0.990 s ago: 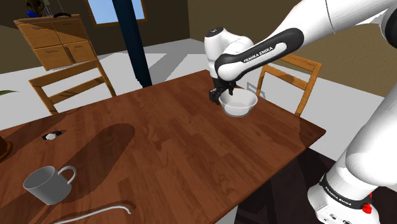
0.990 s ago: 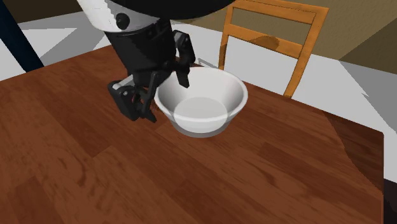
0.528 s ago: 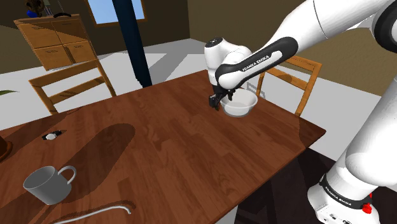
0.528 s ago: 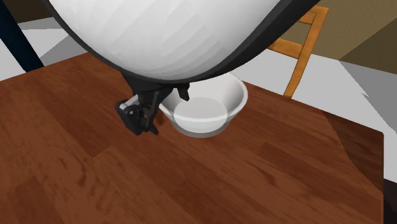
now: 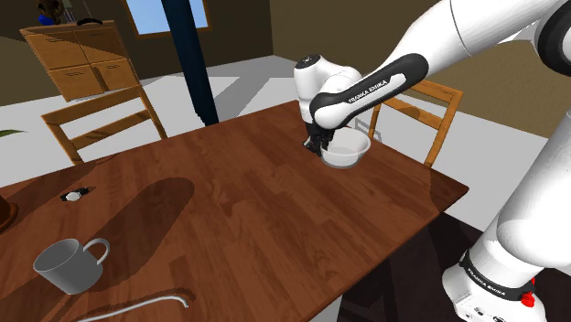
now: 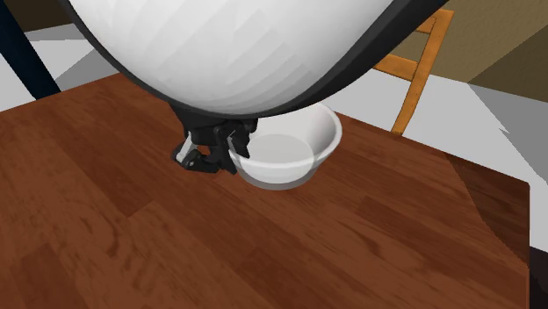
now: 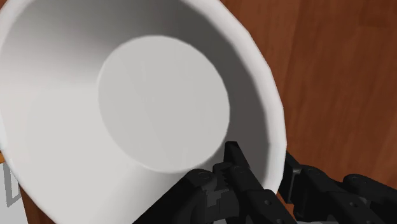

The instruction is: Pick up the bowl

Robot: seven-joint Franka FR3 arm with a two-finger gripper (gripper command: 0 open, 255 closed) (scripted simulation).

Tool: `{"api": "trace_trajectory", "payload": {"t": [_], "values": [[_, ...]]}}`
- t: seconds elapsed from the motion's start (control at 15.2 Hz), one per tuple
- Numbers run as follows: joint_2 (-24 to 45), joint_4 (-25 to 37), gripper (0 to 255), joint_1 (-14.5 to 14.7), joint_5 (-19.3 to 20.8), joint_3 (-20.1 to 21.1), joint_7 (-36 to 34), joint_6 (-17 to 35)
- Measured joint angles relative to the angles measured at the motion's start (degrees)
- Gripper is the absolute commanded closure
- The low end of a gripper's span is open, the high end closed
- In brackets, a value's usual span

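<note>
A white bowl (image 5: 348, 153) (image 6: 294, 154) (image 7: 127, 108) rests on the brown wooden table (image 5: 238, 206) near its far corner. My black gripper (image 5: 319, 145) (image 6: 225, 159) (image 7: 275, 173) comes down on the bowl's rim on the side toward the table's middle. It is shut on that rim, one finger inside the bowl and one outside against the wall. In the second exterior view the white arm covers the back of the bowl.
A grey mug (image 5: 67, 264) lies near the table's front left, with a thin grey cord (image 5: 151, 301) at the edge. A small object (image 5: 76, 193) sits at the left. Wooden chairs (image 5: 416, 110) (image 5: 101, 119) stand behind the table.
The fingers, apart on either side of the rim half a second ago, have come together on the bowl's wall. The arm lowered over the bowl before that; the bowl has not moved.
</note>
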State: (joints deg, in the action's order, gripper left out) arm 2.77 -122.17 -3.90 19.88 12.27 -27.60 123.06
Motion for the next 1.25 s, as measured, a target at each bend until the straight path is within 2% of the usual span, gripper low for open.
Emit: {"api": "trace_trajectory", "payload": {"t": [0.33, 1.25], "values": [[-0.5, 0.3, 255, 0.0, -0.3, 0.0, 0.4, -0.8], [-4.0, 6.6, 255, 0.1, -2.8, 0.2, 3.9, -10.0]]}}
